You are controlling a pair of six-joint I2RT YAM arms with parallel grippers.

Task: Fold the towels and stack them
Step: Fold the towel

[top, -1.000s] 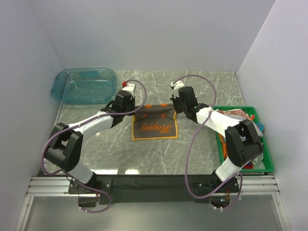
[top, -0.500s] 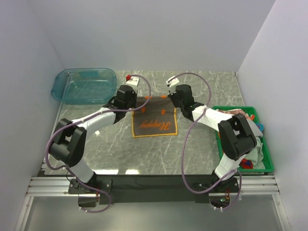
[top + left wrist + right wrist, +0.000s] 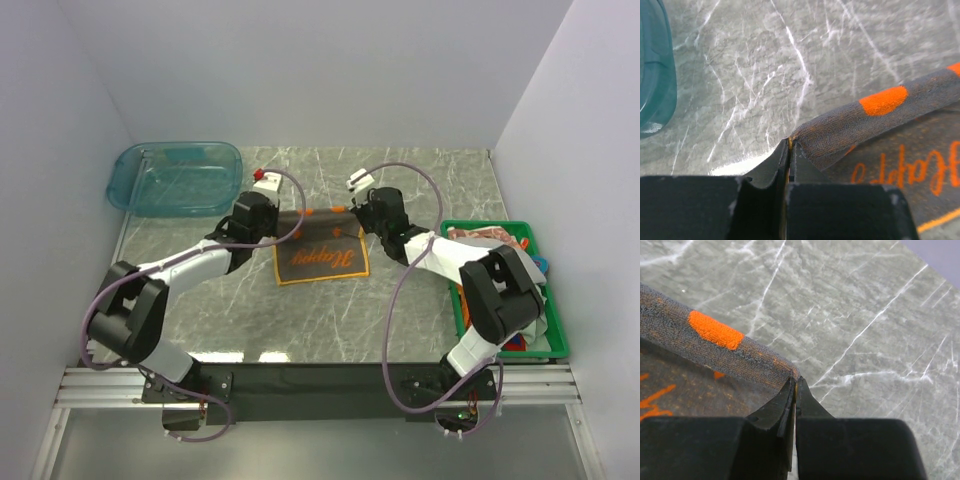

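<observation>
Bench (image 3: 300, 325), grey marble look, one towel (image 3: 320, 258) lying on it at centre, between the two arms. Towel: dark brown terry, thin orange border line, orange script lettering, orange patches along the far hem. Near part lies flat. Far edge is raised off the bench and stretched as a band between the two claws. Left claw (image 3: 789, 144) is closed tight on the towel's far-left corner, cloth pinched right at the tips. Right claw (image 3: 794, 382) is closed tight the same way on the far-right corner. Rest of the towel lies on the near side of both claws. Right side: one green crate (image 3: 556, 325) holding a heap of more towels (image 3: 488, 237), reddish and pale cloth showing, count can't be told. Far left: one clear teal tub (image 3: 122, 185), well apart from the towel.
</observation>
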